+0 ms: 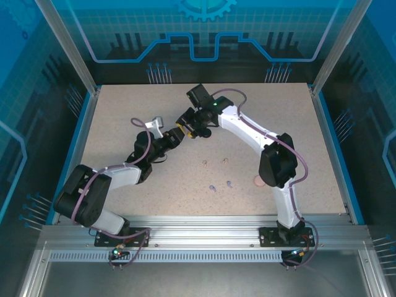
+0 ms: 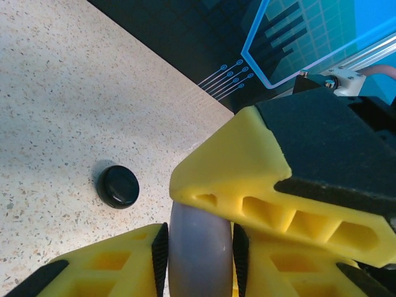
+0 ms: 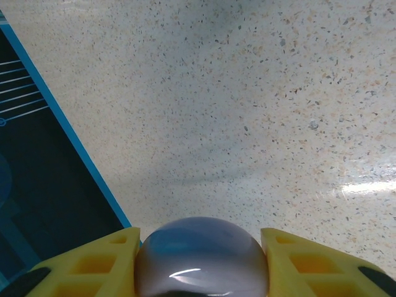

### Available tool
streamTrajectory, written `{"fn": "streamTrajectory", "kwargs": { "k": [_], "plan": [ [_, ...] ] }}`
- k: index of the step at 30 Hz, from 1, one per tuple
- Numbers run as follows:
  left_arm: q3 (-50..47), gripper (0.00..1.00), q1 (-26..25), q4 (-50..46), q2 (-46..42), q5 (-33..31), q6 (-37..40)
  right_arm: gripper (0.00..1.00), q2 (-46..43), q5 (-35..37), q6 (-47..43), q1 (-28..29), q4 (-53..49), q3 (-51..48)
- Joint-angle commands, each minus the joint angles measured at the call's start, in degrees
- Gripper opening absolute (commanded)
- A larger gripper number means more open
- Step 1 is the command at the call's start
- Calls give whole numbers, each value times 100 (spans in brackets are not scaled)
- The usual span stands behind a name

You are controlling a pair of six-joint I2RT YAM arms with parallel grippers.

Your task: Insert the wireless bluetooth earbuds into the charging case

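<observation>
At mid-counter [image 1: 111, 117], the left jaws pinch one edge of the lilac charging case [image 3: 201, 260], which is raised off the surface, and the right jaws clasp its two flanks. To the right and nearer the bases, the beige earbuds [image 1: 205, 164] and lilac earbuds [image 1: 229, 184] lie loose on the counter, well apart from the case. A pinkish case [image 1: 258, 182] sits further right. Risk: opposed pulls on the smooth, rounded shell may make it slip and drop among the earbuds.
</observation>
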Motion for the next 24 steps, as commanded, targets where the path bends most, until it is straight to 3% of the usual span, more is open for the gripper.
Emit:
{"fn": "streamTrajectory", "kwargs": {
  "k": [1,11,15,17,20,24],
  "plan": [
    [227,31,-37,188,114,-66,14,43,-269,-126,39,90,39,-77],
    [220,18,-80,197,126,-48,-4,43,-273,-111,65,83,75,-88],
    [220,2,-100,201,103,-19,-26,44,-284,-117,97,59,110,-88],
    [211,0,-109,163,67,-1,-39,51,-291,-108,95,19,145,-70],
    [190,0,-124,36,-60,59,-27,72,-328,3,-57,-113,168,22],
    [222,0,-114,-289,-338,214,97,78,-544,153,-514,-439,111,17]
  ]
}}
